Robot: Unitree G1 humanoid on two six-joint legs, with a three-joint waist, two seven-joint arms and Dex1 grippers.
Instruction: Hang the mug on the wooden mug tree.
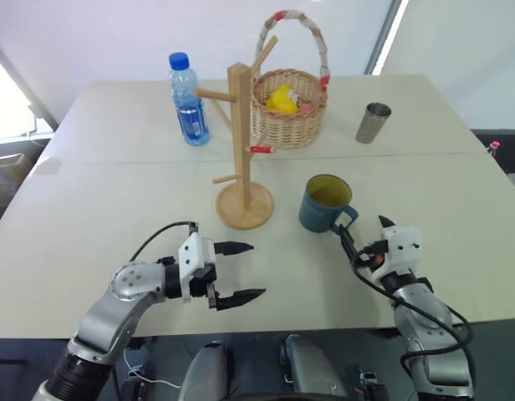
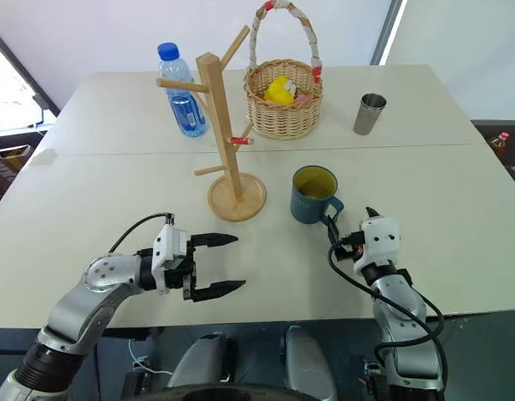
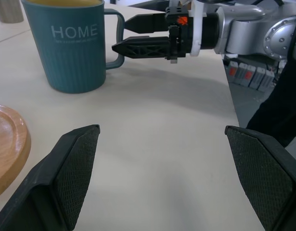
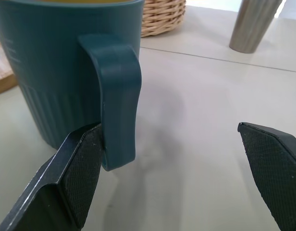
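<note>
Reaching right gripper (image 1: 362,237), jaws wide, mug (image 1: 324,203) handle

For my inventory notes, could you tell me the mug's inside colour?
Yellow-olive inside the mug, clearest in the right eye view.

That squat dusty-blue mug (image 3: 73,48) looks matt, ribbed low down, smooth above. The tall light-wood mug tree (image 1: 242,142) is bare, smooth timber. The woven wicker basket (image 1: 288,107) is rough, the small steel tumbler (image 1: 373,123) brushed metal, the clear plastic bottle (image 1: 188,100) glossy. The black finger pads (image 4: 88,168) are cross-hatched.

Bright, even daylight from windows behind; soft shadows, sharp focus
</note>
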